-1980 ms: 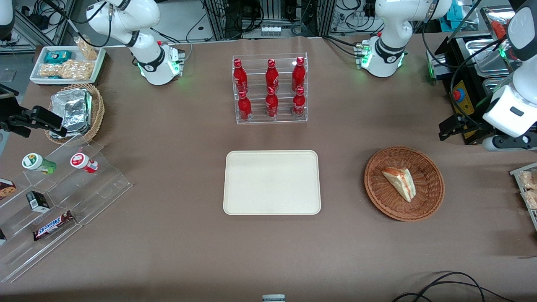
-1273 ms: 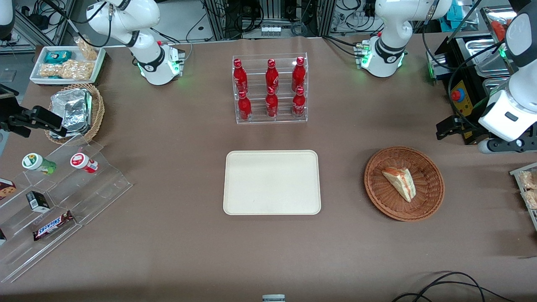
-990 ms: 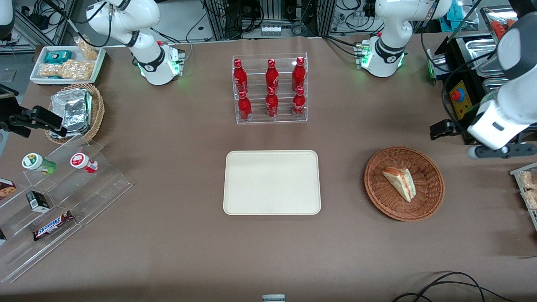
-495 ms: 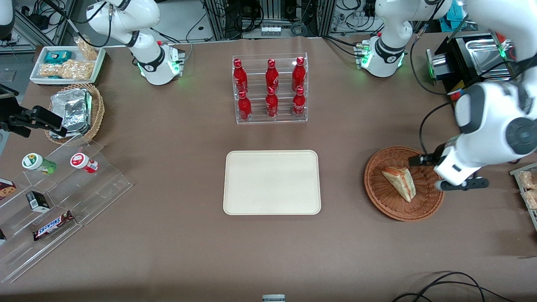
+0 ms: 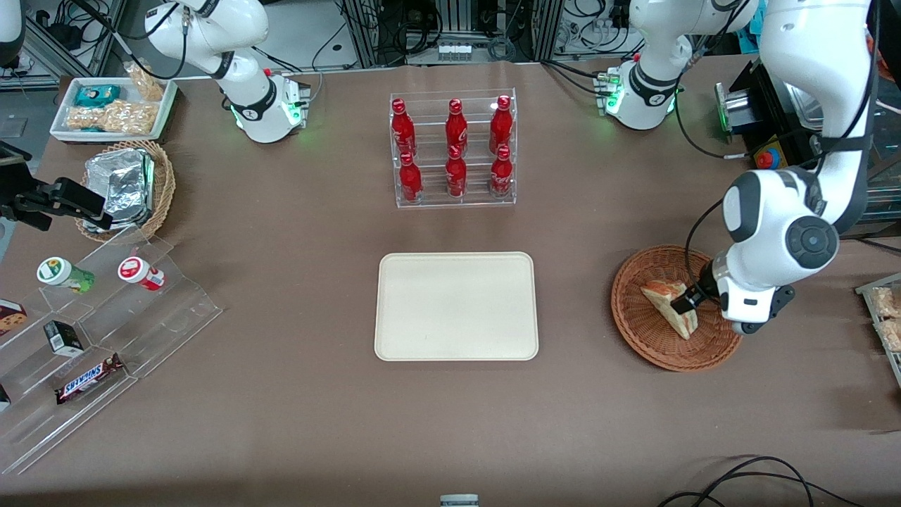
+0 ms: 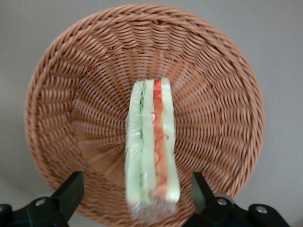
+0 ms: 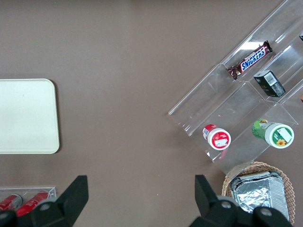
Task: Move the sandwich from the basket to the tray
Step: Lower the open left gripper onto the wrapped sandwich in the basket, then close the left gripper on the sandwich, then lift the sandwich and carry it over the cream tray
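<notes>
The sandwich (image 5: 671, 305) is seen lying inside the basket (image 5: 647, 331), which is set on the brown table (image 5: 281, 394) toward the working arm's end. In the left wrist view, the sandwich (image 6: 151, 149) is shown resting on edge across the woven floor of the basket (image 6: 75, 94), with its green and orange-pink filling layers turned up toward the camera. The gripper (image 5: 686, 301) is positioned high over the basket, right above the wider end of the sandwich. Its fingers (image 6: 71, 189) are spread apart, one on each side of the wedge, and no contact with the wrapper can be made out. The tray (image 5: 456, 306) is placed flat near the middle of the table, well apart from the basket, and nothing is seen on it. A clear rack of red bottles (image 5: 454, 149) is stood farther from the front camera than the tray. Toward the parked arm's end, a clear stepped stand (image 5: 98, 331) holding small snack items and a second basket of foil packs (image 5: 127, 186) are found.
</notes>
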Motion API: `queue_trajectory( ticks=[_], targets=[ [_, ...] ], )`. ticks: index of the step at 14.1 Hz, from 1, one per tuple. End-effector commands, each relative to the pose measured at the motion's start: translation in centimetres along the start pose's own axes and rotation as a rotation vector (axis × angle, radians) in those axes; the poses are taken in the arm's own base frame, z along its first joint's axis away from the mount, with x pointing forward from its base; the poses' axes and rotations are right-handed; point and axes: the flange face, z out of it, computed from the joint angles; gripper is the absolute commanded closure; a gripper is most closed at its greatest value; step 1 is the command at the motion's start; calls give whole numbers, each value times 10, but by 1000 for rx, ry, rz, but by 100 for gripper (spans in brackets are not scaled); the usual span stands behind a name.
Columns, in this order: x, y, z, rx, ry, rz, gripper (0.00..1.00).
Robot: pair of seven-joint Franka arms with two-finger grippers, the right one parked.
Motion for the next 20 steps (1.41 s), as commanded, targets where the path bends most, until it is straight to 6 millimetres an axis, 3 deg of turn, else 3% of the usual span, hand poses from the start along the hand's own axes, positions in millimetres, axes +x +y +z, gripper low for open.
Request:
queue_trajectory(
  ticks=[1,2,4,5,8,11,13,16,18,20],
  targets=[
    [2,6,22,4,-7,-114,0],
    [1,7,26,8,-12,-143,12],
    [-1,7,28,17,-18,-177,73],
    [-1,6,27,19,-21,-180,88],
    [-8,12,15,46,-41,-158,95],
    [-11,31,-37,107,-87,-122,97],
    [-25,50,-63,121,-103,-89,96],
    [-72,97,-60,114,-94,34,99],
    [-107,143,-58,85,-95,275,100],
    [-142,182,-46,71,-94,396,99]
  ],
)
